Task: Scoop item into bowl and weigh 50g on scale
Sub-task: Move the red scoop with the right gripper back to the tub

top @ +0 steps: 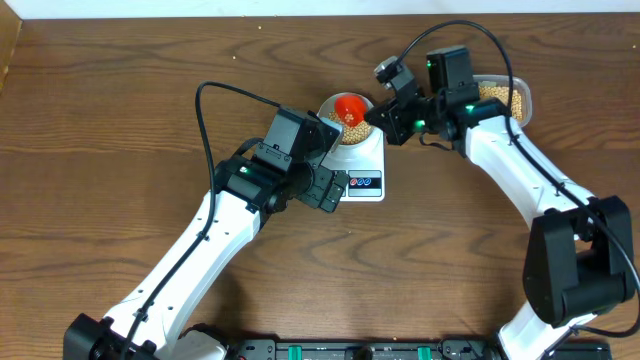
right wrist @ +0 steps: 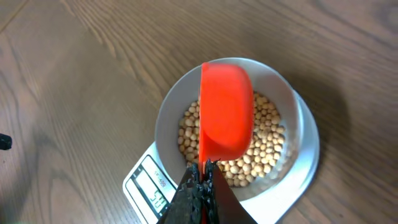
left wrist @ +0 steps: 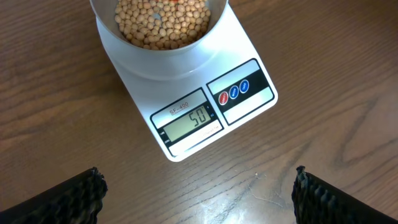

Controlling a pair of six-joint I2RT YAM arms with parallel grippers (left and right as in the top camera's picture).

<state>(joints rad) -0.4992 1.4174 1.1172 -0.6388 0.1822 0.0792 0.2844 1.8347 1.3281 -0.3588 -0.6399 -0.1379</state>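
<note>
The left gripper (left wrist: 199,179) hangs wide open and empty just in front of the scale (left wrist: 186,90), whose display (left wrist: 191,119) seems to read 50. The weighing looks done, so add nothing more. Beyond, the right gripper (right wrist: 202,169) is clamped on the red scoop (right wrist: 227,112), above the beans (right wrist: 267,140) in the bowl (right wrist: 169,118). Lift it level, clear of the rim, toward the tub (top: 521,97).
</note>
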